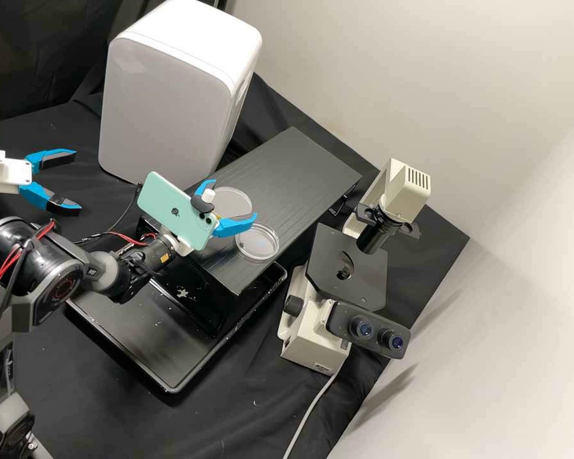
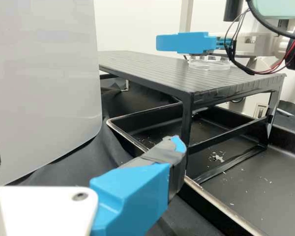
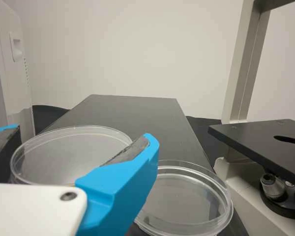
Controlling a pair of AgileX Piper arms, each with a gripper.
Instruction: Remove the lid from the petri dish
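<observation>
The petri dish base (image 1: 257,242) sits uncovered near the front corner of a black ribbed shelf (image 1: 293,172). Its clear lid (image 1: 231,201) is off the base, up and to the left of it, and my right gripper (image 1: 226,207) is shut on it across its width. In the right wrist view the lid (image 3: 69,155) sits inside the right gripper (image 3: 78,135), with the base (image 3: 187,196) lower and beside it. My left gripper (image 1: 51,178) hangs open and holds nothing at the far left, well away from the shelf. One of its fingers (image 2: 147,187) shows close up, with the dish (image 2: 209,63) far off.
A tall white box (image 1: 172,89) stands behind the shelf at the left. The shelf stands in a shallow black tray (image 1: 172,363). A white and black microscope (image 1: 351,280) stands to the right of the shelf, close to the dish base. Black cloth covers the bench.
</observation>
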